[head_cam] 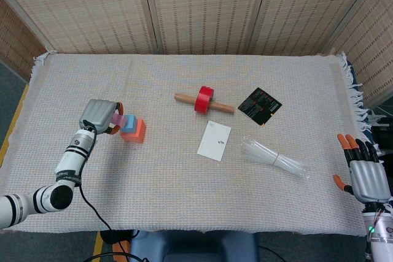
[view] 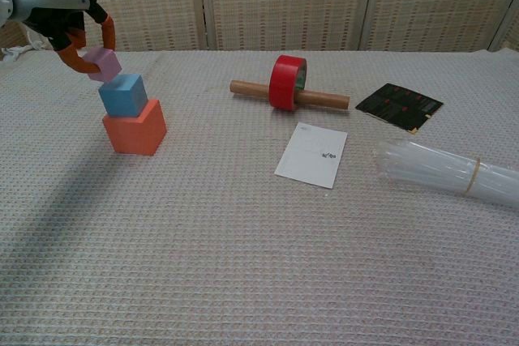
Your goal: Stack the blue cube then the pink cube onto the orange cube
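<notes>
The blue cube (view: 124, 94) sits on the orange cube (view: 135, 126) on the left part of the cloth. My left hand (view: 61, 14) pinches the pink cube (view: 104, 63) between orange fingertips, just above and left of the blue cube, close to it. In the head view the left hand (head_cam: 101, 115) hides only a little of the pink cube (head_cam: 117, 119), beside the blue cube (head_cam: 128, 122) and orange cube (head_cam: 136, 132). My right hand (head_cam: 366, 176) hovers near the table's right front corner with fingers spread, holding nothing.
A red tape roll (head_cam: 204, 99) sits on a wooden dowel (head_cam: 184, 97) mid-table. A white card (head_cam: 214, 141), a black card (head_cam: 260, 105) and a bundle of clear straws (head_cam: 274, 158) lie to the right. The woven cloth (head_cam: 184, 194) covers the table.
</notes>
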Robot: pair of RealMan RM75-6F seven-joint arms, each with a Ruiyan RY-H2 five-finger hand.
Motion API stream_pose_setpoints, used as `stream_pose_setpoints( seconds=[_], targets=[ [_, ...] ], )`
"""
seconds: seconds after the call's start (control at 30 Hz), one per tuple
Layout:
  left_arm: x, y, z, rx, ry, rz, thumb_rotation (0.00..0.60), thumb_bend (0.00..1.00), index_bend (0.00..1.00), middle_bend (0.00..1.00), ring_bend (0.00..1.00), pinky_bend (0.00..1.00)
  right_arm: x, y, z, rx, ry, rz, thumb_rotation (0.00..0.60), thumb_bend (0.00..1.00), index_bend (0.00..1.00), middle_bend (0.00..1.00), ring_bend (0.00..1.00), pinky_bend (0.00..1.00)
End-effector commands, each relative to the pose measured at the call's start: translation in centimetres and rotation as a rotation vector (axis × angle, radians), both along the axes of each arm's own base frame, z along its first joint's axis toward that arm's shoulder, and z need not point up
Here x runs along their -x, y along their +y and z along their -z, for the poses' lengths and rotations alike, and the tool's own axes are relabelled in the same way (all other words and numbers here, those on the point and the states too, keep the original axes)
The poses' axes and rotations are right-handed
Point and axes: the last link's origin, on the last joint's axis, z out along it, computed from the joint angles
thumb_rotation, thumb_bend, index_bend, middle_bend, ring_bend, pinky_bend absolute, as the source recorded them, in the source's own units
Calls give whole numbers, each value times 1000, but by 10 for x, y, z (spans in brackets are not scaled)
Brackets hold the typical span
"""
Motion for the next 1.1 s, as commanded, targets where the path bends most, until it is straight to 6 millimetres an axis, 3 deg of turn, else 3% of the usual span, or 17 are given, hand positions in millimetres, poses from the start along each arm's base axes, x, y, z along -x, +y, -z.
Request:
stream_pose_setpoints(
  seconds=[0.03,1.1],
  targets=[
    [-1,2,3,-3,6,0,600,402,541,1000,1000,1000,0,-1,0,0,0,2,600,161,0,0,0,0],
    [-9,8,16,12,36,11,600,395,421,1000,1000,1000,2,-3,1,-5,0,13,600,161,0,0,0,0]
  ],
)
